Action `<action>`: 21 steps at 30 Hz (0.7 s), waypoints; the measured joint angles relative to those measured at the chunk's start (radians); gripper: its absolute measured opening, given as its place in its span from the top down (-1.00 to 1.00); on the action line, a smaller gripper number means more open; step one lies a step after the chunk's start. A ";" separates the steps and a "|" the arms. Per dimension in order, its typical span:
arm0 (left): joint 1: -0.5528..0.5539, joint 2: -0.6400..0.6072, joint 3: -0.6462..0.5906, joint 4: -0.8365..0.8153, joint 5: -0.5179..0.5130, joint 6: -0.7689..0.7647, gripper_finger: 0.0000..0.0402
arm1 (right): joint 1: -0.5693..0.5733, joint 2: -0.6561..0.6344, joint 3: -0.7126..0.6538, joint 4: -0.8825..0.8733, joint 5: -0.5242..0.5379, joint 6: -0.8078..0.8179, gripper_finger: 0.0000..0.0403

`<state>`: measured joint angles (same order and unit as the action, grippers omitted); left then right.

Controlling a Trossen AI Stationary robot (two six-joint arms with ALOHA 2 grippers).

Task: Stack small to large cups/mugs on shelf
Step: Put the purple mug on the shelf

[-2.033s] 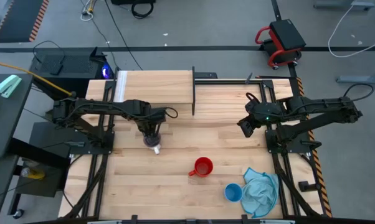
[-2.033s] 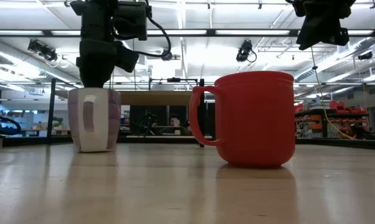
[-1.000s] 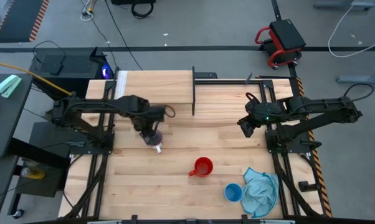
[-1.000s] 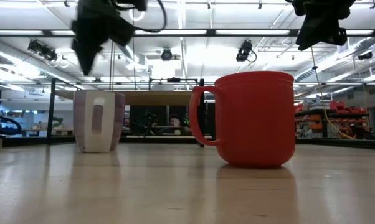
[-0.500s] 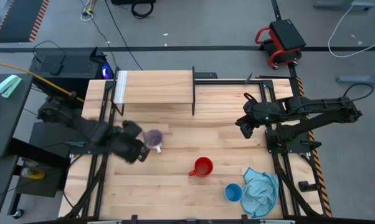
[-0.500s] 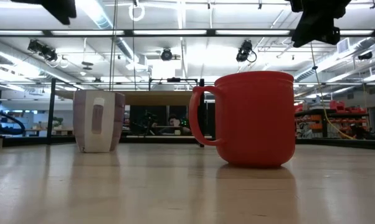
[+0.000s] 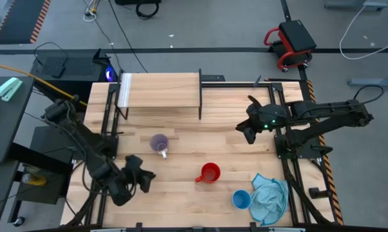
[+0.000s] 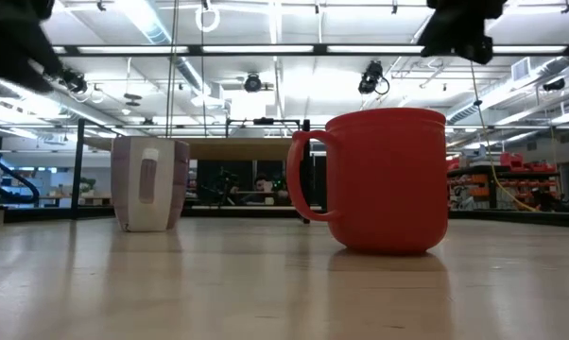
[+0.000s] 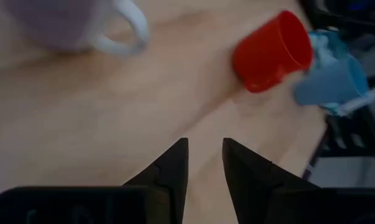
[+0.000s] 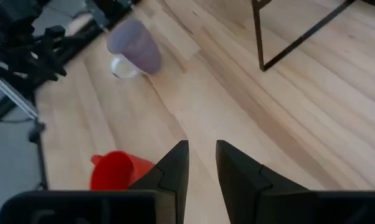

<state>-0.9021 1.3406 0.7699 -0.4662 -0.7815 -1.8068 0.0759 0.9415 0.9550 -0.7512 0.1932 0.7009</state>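
High view: purple cup [image 7: 159, 143] stands mid-table, apart from the shelf [image 7: 160, 91], red cup [image 7: 210, 173] and blue cup [image 7: 241, 199] nearer; wrist views: left gripper [image 9: 205, 163] and right gripper [image 10: 202, 163] empty, fingers narrowly parted.

Shelf [image 7: 160, 90] at counter [image 7: 181, 200] rear, left of centre. Handled mug [image 7: 159, 144] on counter just in front of shelf, upright. Second handled mug [image 7: 209, 173] nearer front, right of first, well apart from it. Handleless cup [image 7: 241, 199] at front right, touching cloth [image 7: 270, 196] on its right. Left gripper [image 7: 144, 182] over front-left counter, in front of first mug. Right gripper [image 7: 247, 133] over right side, level with first mug.
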 joint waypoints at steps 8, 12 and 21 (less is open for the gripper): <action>0.012 0.137 -0.093 0.221 -0.255 0.030 0.47 | -0.003 0.049 0.000 -0.003 -0.069 -0.101 0.56; 0.063 0.209 -0.093 0.274 -0.273 0.035 0.47 | -0.001 0.045 -0.030 0.046 -0.083 -0.131 0.56; 0.105 0.283 -0.092 0.277 -0.272 0.043 0.47 | 0.002 0.008 -0.236 0.302 -0.135 -0.078 0.56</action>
<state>-0.7967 1.6238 0.6774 -0.1895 -1.0539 -1.7639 0.0776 0.9496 0.7193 -0.4493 0.0585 0.6226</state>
